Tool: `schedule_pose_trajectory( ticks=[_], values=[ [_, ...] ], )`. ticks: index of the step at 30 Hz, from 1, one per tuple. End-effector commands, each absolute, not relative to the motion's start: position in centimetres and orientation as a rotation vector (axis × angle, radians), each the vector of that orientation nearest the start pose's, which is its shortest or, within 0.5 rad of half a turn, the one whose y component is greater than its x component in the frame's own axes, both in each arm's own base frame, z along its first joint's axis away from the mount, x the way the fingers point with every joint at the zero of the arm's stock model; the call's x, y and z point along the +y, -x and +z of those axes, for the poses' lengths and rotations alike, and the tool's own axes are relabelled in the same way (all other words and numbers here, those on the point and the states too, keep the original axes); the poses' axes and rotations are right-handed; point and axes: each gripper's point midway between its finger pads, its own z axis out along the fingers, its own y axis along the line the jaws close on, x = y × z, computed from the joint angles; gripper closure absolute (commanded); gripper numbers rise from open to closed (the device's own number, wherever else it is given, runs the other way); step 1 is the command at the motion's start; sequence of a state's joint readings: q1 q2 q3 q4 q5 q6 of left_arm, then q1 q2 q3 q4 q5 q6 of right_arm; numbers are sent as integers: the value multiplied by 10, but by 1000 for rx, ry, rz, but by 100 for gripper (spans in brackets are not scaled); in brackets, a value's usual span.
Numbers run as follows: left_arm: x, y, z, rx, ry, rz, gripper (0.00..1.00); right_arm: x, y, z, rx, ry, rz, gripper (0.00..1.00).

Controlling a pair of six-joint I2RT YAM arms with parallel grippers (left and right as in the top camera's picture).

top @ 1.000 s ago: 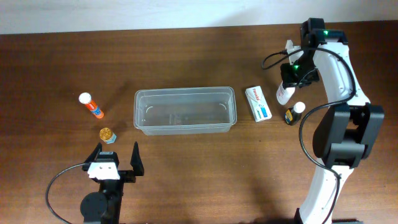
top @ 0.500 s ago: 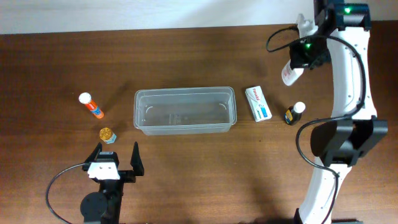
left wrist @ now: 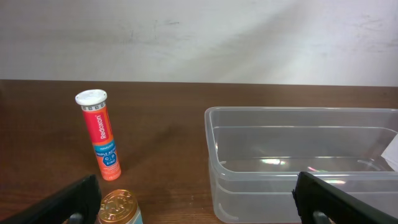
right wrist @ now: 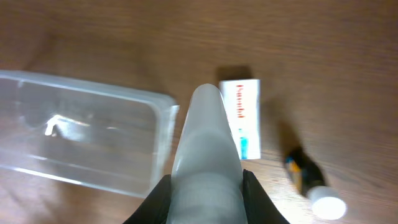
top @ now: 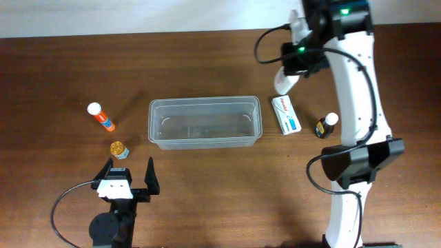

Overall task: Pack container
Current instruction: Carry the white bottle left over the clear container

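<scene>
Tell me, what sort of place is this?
Probably a robotics lab bench: two robot arms at a wooden table, with a clear container, an orange tube and a white box laid out for packing.

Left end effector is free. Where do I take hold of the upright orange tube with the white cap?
Grip the orange tube with the white cap around its round body just below the cap, coming from above: it stands upright, and the gold-lidded jar sits close between it and the left end effector, likely crowding a side approach.
</scene>
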State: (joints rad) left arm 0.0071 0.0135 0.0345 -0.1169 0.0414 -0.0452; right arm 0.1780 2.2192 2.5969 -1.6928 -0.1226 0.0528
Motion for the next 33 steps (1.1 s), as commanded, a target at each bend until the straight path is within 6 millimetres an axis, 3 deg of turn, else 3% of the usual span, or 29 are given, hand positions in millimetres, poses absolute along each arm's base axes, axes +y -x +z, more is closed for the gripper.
schedule_pose_trajectory(
  ticks=[1,16,22,28,33],
  values=[
    [-3,-244,157,1665,9,-47,1,129,-425,253,2848,191,286,78],
    [-3,-244,157,1665,9,-47,1,198,-396,248,2884,282,340,78],
    [-3,-244,157,1665,9,-47,1,201,-388,231,2950,270,288,78],
    [-3,-244,157,1665,9,-47,1,187,-378,197,3064,203,138,83],
    [-3,-244,157,1665,9,-47,1,181,-376,183,3083,184,7,82]
  ],
)
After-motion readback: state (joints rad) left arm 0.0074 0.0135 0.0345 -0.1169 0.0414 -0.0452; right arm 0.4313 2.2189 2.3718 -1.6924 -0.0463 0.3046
